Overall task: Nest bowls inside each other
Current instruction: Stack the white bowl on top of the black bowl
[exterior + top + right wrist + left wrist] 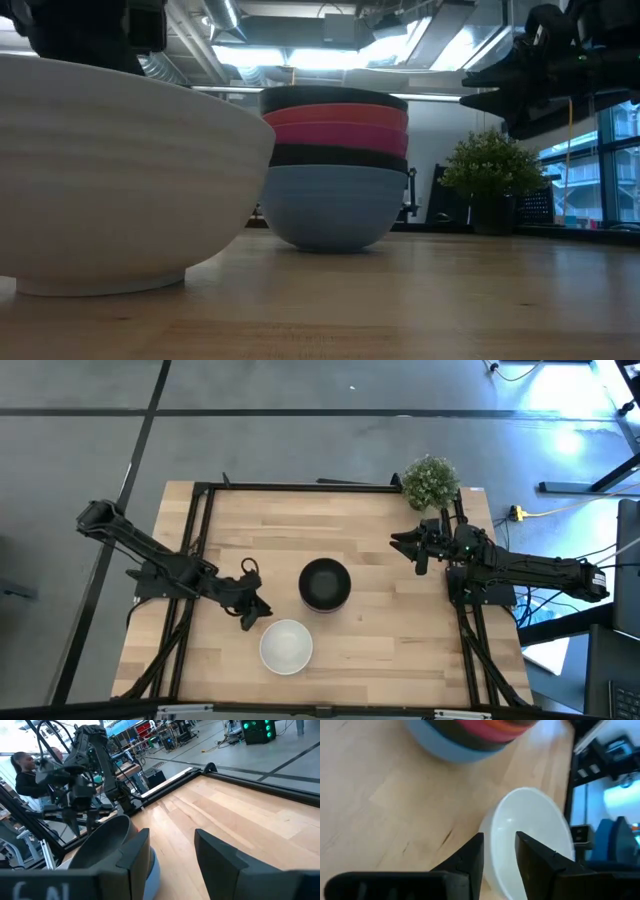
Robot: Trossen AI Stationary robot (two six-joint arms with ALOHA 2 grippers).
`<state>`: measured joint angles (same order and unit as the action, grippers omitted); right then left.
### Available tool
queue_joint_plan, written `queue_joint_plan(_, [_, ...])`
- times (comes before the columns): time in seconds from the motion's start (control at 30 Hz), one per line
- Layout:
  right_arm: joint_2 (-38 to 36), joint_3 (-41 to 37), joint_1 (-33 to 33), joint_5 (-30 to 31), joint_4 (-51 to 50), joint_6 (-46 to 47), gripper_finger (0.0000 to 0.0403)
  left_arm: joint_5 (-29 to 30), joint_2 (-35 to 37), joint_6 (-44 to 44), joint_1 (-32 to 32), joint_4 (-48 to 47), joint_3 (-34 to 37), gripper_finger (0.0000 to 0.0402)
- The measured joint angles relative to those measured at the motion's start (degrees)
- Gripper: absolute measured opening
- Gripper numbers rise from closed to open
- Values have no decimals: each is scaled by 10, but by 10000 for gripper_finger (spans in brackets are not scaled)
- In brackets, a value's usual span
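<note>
Overhead black top bowl [324, 582], low view stack [335, 165]

Bright ceiling lights [300, 50] glare overhead — the near white bowl [110, 180] looms soft, blurred.

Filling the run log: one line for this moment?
left gripper: part open, short of white bowl | right gripper: open, idle | stack: five nested

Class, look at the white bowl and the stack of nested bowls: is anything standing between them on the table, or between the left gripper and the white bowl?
Nothing visible does. The left gripper, fingers part open, is still moving above and short of the white bowl. Between that bowl and the stack of nested bowls there is only bare table. The right gripper waits off to the side.
</note>
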<state>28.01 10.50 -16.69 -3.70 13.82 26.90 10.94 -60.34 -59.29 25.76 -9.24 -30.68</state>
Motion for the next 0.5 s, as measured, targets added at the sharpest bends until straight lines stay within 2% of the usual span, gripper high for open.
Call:
queue_joint_plan(0.2, [0, 0, 0, 0, 0, 14, 158, 1, -49, -2, 0, 6, 0, 103])
queue_joint_plan(0.4, [0, 0, 0, 0, 0, 29, 158, -27, -89, 49, 1, 116, 0, 104])
queue_joint_plan(0.5, [0, 0, 0, 0, 0, 31, 158, -35, -102, 72, 5, 136, -3, 102])
